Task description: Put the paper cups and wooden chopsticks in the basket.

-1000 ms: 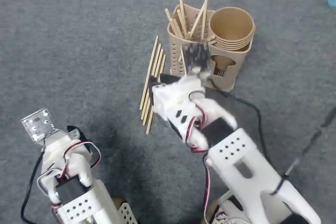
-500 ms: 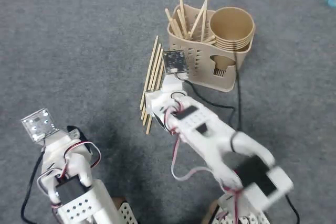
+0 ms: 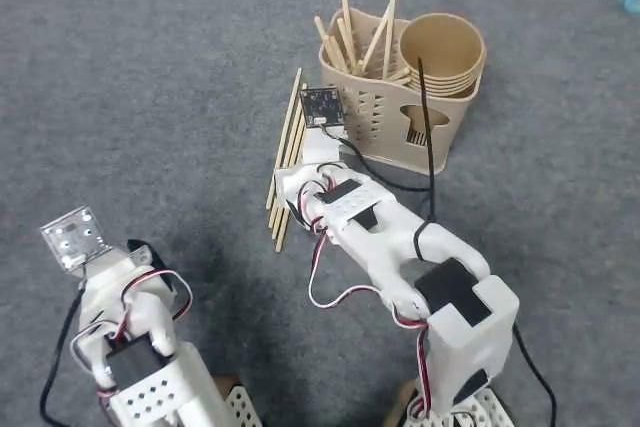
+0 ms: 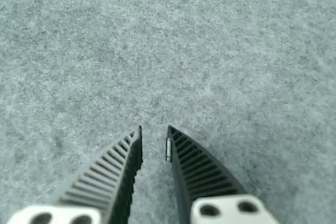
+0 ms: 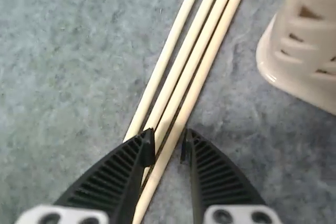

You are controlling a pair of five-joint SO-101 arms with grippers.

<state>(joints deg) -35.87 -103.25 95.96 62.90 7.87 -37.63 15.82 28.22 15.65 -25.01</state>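
Note:
Several wooden chopsticks (image 3: pixel 287 142) lie in a bundle on the grey carpet, just left of the beige basket (image 3: pixel 430 132). The basket holds a stack of paper cups (image 3: pixel 441 47) and more chopsticks (image 3: pixel 365 32) standing on end. My right gripper (image 5: pixel 168 140) is down over the near end of the loose chopsticks (image 5: pixel 210 40); it is open by a narrow gap, with one stick running between its fingertips. The basket's corner (image 5: pixel 304 40) is close beside it. My left gripper (image 4: pixel 154 135) hangs over bare carpet, slightly open and with nothing in it.
The left arm (image 3: pixel 120 317) sits at the near left, far from the basket. A black cable (image 3: pixel 425 147) from the right arm (image 3: pixel 400 247) hangs across the basket's front. Open carpet lies to the left and right.
The right arm came down on the loose chopsticks. The left arm has not moved.

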